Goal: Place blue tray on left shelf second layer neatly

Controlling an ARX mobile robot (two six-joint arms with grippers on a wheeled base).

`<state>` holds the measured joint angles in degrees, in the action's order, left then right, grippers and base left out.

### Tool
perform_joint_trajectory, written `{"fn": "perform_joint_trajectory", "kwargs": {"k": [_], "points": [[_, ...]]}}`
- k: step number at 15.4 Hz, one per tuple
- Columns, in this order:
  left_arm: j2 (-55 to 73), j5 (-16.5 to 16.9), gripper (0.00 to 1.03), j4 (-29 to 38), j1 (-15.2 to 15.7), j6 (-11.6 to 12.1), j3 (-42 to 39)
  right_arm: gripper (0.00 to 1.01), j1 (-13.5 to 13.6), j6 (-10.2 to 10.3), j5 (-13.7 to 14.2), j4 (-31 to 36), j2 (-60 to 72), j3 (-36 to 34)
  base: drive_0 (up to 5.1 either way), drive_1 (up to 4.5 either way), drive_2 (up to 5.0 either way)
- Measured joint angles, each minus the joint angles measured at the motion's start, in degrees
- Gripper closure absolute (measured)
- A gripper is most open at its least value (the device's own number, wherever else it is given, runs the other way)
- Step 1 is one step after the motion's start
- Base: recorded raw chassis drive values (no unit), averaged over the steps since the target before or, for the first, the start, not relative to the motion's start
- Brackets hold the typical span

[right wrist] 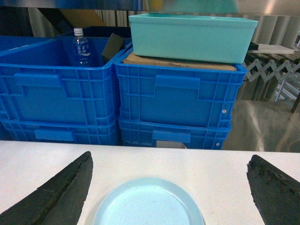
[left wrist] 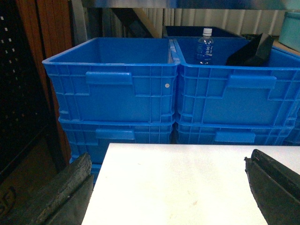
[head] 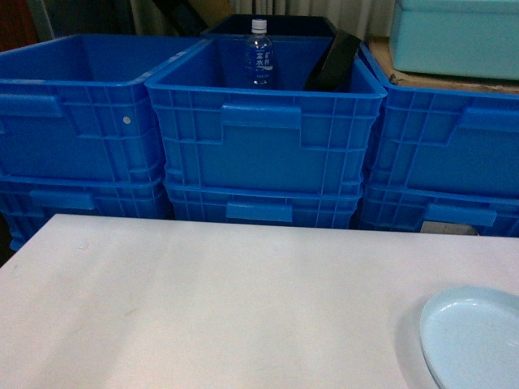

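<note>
The blue tray (head: 474, 340), a pale round dish, lies flat on the white table (head: 203, 300) at its near right corner, cut off by the frame edge. In the right wrist view the tray (right wrist: 147, 204) sits low and a little left of centre, under my right gripper (right wrist: 171, 157), which is open with nothing held. My left gripper (left wrist: 168, 159) hangs open over the table's left part, also holding nothing. Neither gripper shows in the head view. Of the left shelf only a shiny steel cross rail (left wrist: 140, 3) shows at the top edge.
Stacked blue crates (head: 263, 142) stand right behind the table's far edge. The middle one holds a water bottle (head: 259, 53) and a black object (head: 332, 61). A teal bin (right wrist: 192, 36) rests on cardboard on the right crate. A brown panel (left wrist: 47, 28) stands at the left.
</note>
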<state>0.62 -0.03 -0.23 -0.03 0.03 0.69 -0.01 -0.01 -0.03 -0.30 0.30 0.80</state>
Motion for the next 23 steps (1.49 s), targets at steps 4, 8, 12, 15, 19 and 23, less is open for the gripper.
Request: {"fn": "perform_joint_trajectory", "kwargs": {"k": [4,8,12,15,19,23], "points": [[0.00,0.00,0.05,0.00,0.00,0.00,0.00,0.03,0.00,0.00,0.00,0.00,0.00,0.00,0.0,0.00,0.0],[0.00,0.00,0.05,-0.02,0.00,0.00,0.00,0.03,0.00,0.00,0.00,0.00,0.00,0.00,0.0,0.00,0.0],[0.00,-0.02,0.05,0.00,0.00,0.00,0.00,0.03,-1.20,0.00,-2.19,1.66,1.88,0.04,0.0,0.00,0.0],[0.00,0.00,0.05,-0.02,0.00,0.00,0.00,0.03,-7.98,2.43,-13.49,18.51,33.97,9.66,0.0,0.00,0.0],[0.00,-0.02,0.05,0.00,0.00,0.00,0.00,0.03,-14.97,14.64,-30.14,1.66,75.36,39.56,0.0,0.00,0.0],[0.00,0.00,0.05,0.00,0.00,0.00,0.00,0.03,-20.90,11.47,-33.57,-3.56,98.20,46.40,0.0,0.00,0.0]]}}
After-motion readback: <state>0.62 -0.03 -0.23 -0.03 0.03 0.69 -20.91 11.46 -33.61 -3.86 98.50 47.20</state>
